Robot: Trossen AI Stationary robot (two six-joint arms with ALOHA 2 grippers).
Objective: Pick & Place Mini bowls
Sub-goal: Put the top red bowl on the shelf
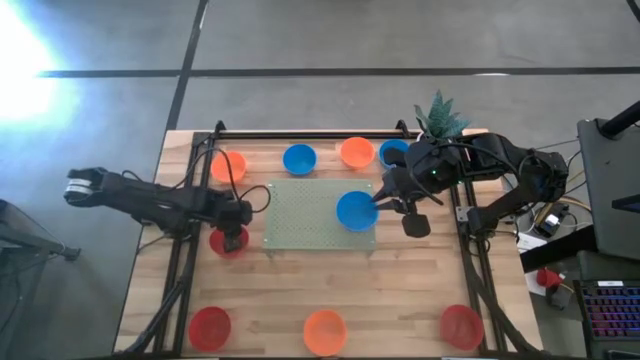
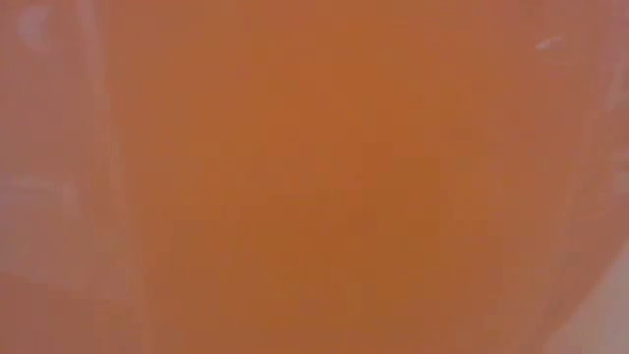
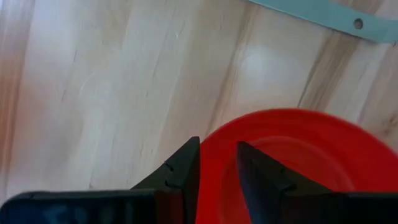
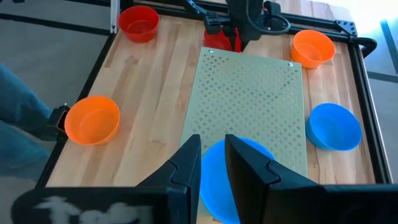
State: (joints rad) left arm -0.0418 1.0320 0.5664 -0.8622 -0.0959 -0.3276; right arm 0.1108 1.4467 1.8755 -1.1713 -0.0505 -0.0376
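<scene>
Overhead, right gripper [image 1: 379, 204] empty, high above blue bowl [image 1: 356, 211]

Left gripper [image 1: 232, 237] low at table's left, fingers nearly closed, right gripper [image 1: 378, 203] mid-right, fingers narrowly parted

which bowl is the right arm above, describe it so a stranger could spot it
Start at the green mat mid-table. At its right edge, the right tool is empty, high above a blue bowl. It is the only bowl over the mat; the other blue ones sit by the table's far edge.
</scene>
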